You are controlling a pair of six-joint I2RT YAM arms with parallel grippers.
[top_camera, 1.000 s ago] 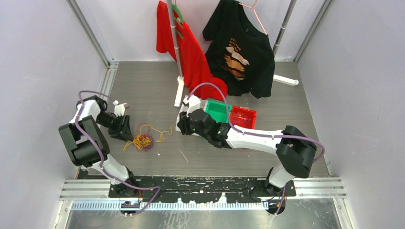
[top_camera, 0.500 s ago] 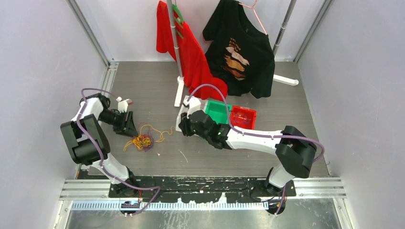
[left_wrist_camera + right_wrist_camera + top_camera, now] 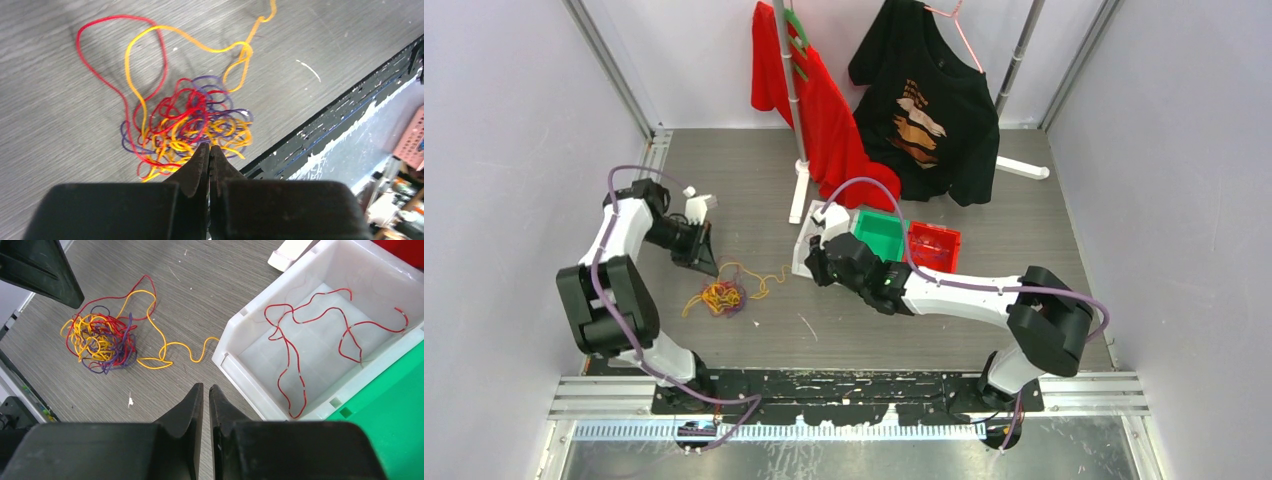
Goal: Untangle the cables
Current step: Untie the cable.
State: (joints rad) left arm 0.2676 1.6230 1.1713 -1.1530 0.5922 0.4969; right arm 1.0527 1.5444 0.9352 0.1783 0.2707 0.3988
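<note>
On the grey table (image 3: 1024,220), left of centre, the cables (image 3: 722,297) lie in a knotted heap of red, yellow and purple. A few loose red and yellow loops spill out on the far side. One yellow strand (image 3: 170,346) snakes right from the heap up to the wall of a white bin (image 3: 235,375). A single red cable (image 3: 288,347) lies loose on that bin's floor. The left gripper (image 3: 706,262) hangs just far-left of the heap. Its fingers are pressed together, and I can see no strand between them. The right gripper (image 3: 206,389) sits over the table at the bin's near-left corner, its fingers drawn in to a bare slit and holding nothing. A green bin (image 3: 879,232) and a red bin (image 3: 932,245) stand to the right of the white one.
</note>
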